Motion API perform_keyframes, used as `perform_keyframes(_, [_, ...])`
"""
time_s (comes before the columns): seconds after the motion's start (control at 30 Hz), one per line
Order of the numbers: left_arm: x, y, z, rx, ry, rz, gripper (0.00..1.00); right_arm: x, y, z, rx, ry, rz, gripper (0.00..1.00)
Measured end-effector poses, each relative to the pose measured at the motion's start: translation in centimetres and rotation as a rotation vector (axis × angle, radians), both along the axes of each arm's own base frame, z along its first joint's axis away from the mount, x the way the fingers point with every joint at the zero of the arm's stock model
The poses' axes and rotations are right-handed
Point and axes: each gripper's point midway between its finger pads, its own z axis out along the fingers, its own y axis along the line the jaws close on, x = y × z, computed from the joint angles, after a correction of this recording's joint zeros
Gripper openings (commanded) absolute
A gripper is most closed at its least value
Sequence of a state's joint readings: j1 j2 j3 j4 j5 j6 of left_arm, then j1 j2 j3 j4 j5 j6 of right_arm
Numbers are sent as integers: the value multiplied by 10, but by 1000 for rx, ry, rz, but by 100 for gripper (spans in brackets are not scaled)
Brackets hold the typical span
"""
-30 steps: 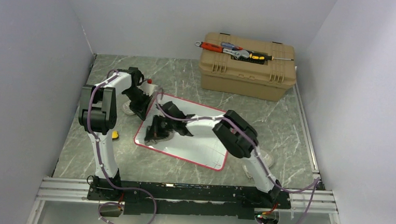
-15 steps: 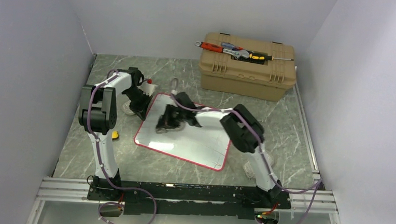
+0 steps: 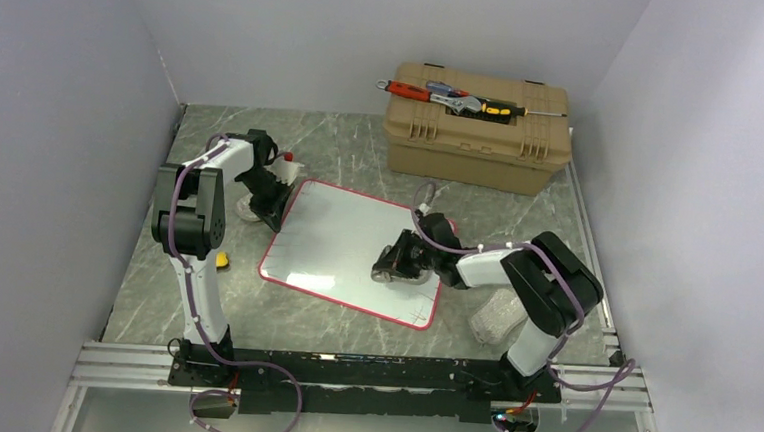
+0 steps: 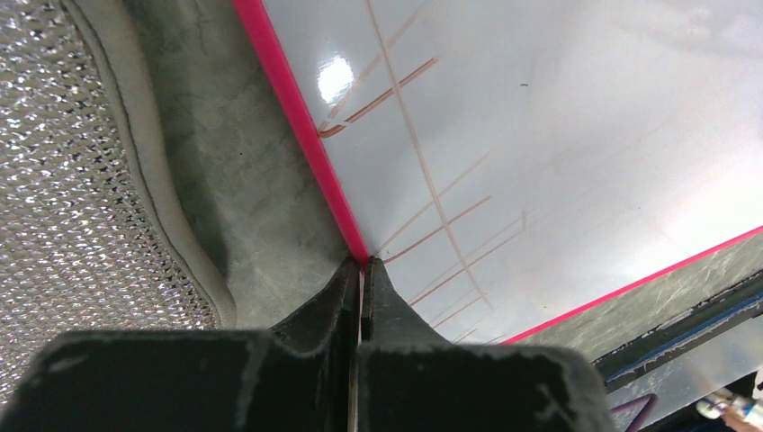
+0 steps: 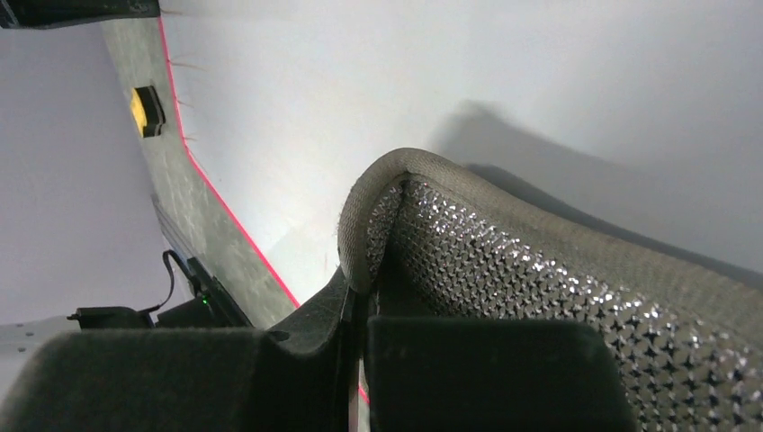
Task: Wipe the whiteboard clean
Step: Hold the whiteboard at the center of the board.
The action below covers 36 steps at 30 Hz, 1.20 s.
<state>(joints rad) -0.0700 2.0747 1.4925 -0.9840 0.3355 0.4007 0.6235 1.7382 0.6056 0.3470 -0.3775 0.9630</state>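
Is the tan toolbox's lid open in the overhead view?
No, the toolbox has its lid shut, with hand tools lying across the top.

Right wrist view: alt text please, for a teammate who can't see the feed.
The shut right gripper pinches the tan-bound edge of a silver mesh pad, held low over the glossy whiteboard. The board's red rim runs down the left, with grey table and a small yellow object beyond it.
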Motion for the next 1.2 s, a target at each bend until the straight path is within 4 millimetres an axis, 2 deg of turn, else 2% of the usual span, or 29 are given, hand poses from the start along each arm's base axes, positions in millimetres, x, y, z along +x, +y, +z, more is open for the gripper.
perform_keyframes(0.07, [0, 0, 0, 0, 0, -1, 3, -1, 5, 1, 9, -19, 4, 0])
perform_keyframes(0.13, [0, 0, 0, -1, 0, 0, 3, 4, 33, 6, 30, -33, 54, 0])
perform_keyframes(0.2, [0, 0, 0, -4, 0, 0, 3, 10, 79, 8, 42, -40, 137, 0])
perform_keyframes(0.3, [0, 0, 0, -6, 1, 2, 3, 27, 170, 17, 81, -98, 275, 0])
perform_keyframes(0.37, [0, -1, 0, -6, 1, 3, 3, 20, 207, 19, 87, -123, 343, 0])
perform_keyframes(0.4, [0, -1, 0, -6, 1, 3, 3, 18, 218, 20, 83, -135, 364, 0])
perform_keyframes(0.47, [0, -1, 0, -6, 1, 4, 3, 11, 219, 15, 55, -145, 373, 0])
perform_keyframes(0.53, [0, -1, 0, -6, 2, 4, 3, -1, 200, 11, 35, -132, 364, 0])
perform_keyframes(0.57, [0, 0, 0, -6, 2, 4, 3, -9, 183, 10, 24, -115, 351, 0])
perform_keyframes(0.6, [0, 0, 0, -7, 2, 4, 3, -21, 156, 9, 9, -89, 328, 0])
perform_keyframes(0.73, [0, 0, 1, -7, 1, 3, 3, -59, 69, 7, -43, -1, 227, 0])
perform_keyframes(0.8, [0, 0, 0, -7, 2, 3, 3, -74, 40, 3, -65, 28, 185, 0])
perform_keyframes(0.83, [0, 0, 0, -7, 2, 3, 3, -79, 33, 3, -66, 34, 173, 0])
perform_keyframes(0.93, [0, 0, 0, -7, 4, 3, 3, -80, 37, 2, -63, 55, 176, 0])
perform_keyframes(1.03, [0, 0, 0, -7, 3, 3, 3, -72, 75, 8, -48, 63, 236, 0])
perform_keyframes(1.17, [0, 0, 0, -7, 4, 5, 3, -54, 144, 13, -58, 28, 337, 0])
perform_keyframes(1.2, [0, 0, 0, -7, 5, 6, 3, -51, 156, 14, -58, 17, 356, 0])
